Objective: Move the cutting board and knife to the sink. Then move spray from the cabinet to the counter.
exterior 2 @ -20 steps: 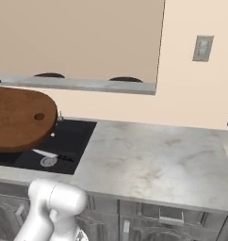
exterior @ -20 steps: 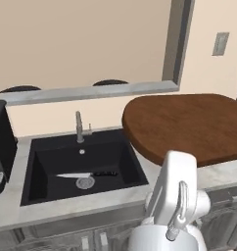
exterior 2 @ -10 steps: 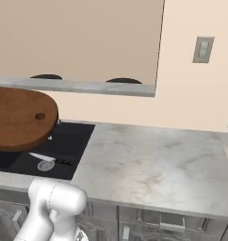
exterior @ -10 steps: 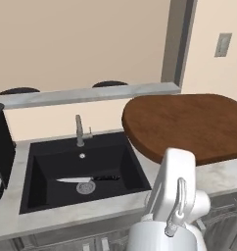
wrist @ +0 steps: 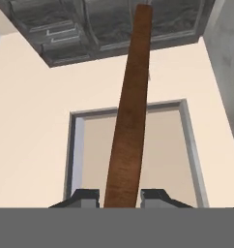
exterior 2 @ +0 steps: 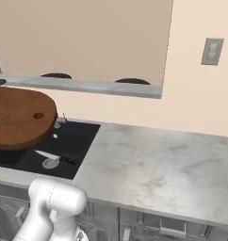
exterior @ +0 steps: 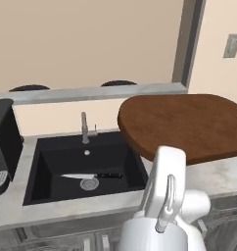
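The knife (exterior: 91,176) lies flat on the floor of the black sink (exterior: 42,162), its blade just beside the drain, so that part looks done. The step in hand is carrying the cutting board (exterior: 189,125): in the hand view the gripper (wrist: 122,198) has its fingers pinched on the board's thin edge, and the board stands edge-on, running away from the camera. From the base cameras it hangs level above the sink's right edge and the marble counter (exterior 2: 158,160), touching neither. Next it likely needs shifting over the basin, then lowering clear of the faucet (exterior: 84,128) before release.
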